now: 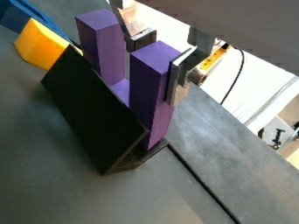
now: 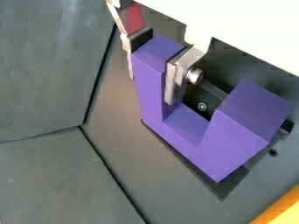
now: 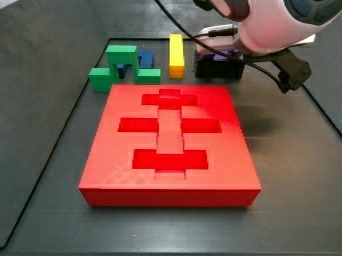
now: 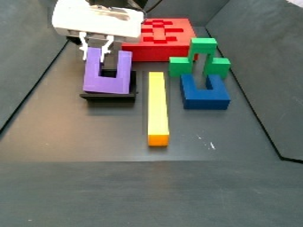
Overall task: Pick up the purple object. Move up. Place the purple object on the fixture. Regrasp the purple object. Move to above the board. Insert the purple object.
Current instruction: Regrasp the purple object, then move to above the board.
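The purple object (image 4: pixel 106 78), a U-shaped block with prongs up, stands on the black fixture (image 4: pixel 109 97) in front of the red board (image 4: pixel 166 37). My gripper (image 4: pixel 98 53) comes down over one prong, the one farther from the yellow bar. In both wrist views the silver fingers (image 2: pixel 176 75) press that prong from two sides, so the gripper (image 2: pixel 152 74) (image 1: pixel 162 61) is shut on the purple object (image 1: pixel 146 87) (image 2: pixel 205 118). The fixture (image 1: pixel 87 114) slopes beside it. In a side view the arm hides the block above the fixture (image 3: pixel 221 70).
A long yellow bar (image 4: pixel 157 106) lies beside the fixture. Further over, a green block (image 4: pixel 204 55) stands beside a blue block (image 4: pixel 204 92). The board (image 3: pixel 171 140) has cross-shaped recesses. Grey walls ring the floor. A cable hangs by the wrist.
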